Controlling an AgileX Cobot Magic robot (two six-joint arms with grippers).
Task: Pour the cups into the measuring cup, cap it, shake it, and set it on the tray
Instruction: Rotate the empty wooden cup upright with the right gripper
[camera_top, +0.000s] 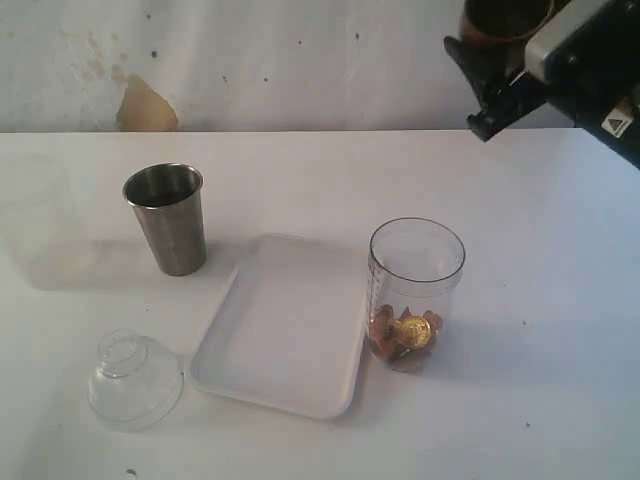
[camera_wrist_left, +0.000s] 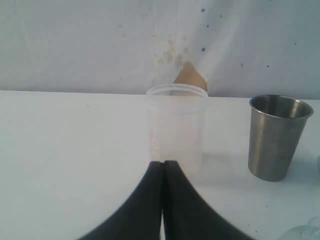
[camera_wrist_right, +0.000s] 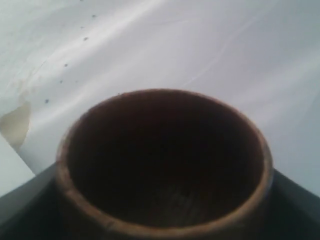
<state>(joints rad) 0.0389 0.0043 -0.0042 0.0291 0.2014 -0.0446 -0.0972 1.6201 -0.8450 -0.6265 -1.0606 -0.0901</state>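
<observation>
Dark brown wood is showing at the top right of the exterior view, where the right gripper (camera_top: 492, 55) is holding the wooden cup (camera_top: 505, 18) high above the worktop (camera_top: 560, 350), well apart from everything below. The measuring cup (camera_top: 415, 290) is standing upright just beside the tray (camera_top: 285, 330), at its right edge, with brown and gold pieces lying at its bottom. The steel tumbler (camera_top: 168, 218) is standing behind the tray's left corner, and the domed lid (camera_top: 134, 380) is lying in front of it.

From the left wrist, the left gripper (camera_wrist_left: 163, 167) is showing its fingers pressed together on nothing, facing a frosted cup (camera_wrist_left: 176, 127).

From the right wrist, the fingers (camera_wrist_right: 20, 200) are clamping the wooden cup from both sides, and its inside is looking dark and, I'd say, empty. So I'm reckoning this cup is due to be set down: it is wanting a level descent onto bare worktop, clear of the measuring cup, before any letting go
</observation>
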